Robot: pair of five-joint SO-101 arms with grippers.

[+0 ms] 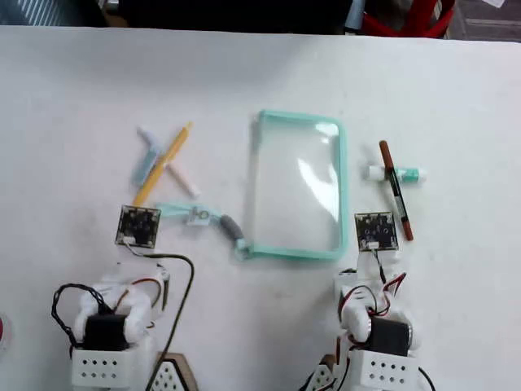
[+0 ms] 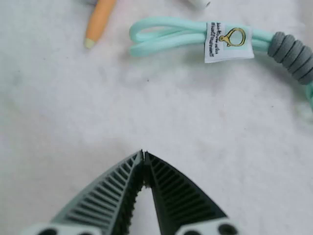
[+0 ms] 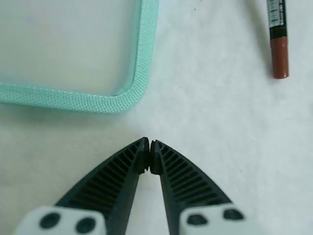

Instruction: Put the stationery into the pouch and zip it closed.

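White tabletop point(image 1: 260, 73).
Clear pouch point(image 1: 297, 186), mint trim, flat at centre between arms.
Left hand point(image 2: 144, 159): fingers together, nothing held, near mint strap point(image 2: 166, 35).
Right hand point(image 3: 148, 149): fingers together, nothing held, just off pouch corner.
Brown marker point(image 1: 396, 190) crossing white-teal stick point(image 1: 395, 173), right of pouch.
Orange pen point(image 1: 163, 164), pale blue stick point(image 1: 146, 159) and white stick point(image 1: 183, 179) crossed, left of pouch.

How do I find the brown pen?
Start at the clear pouch with the mint-green edge in the middle of the white table. On the robot's right of it two things lie crossed. The brown pen is the long, thin, dark one; the stick is short, white and green.
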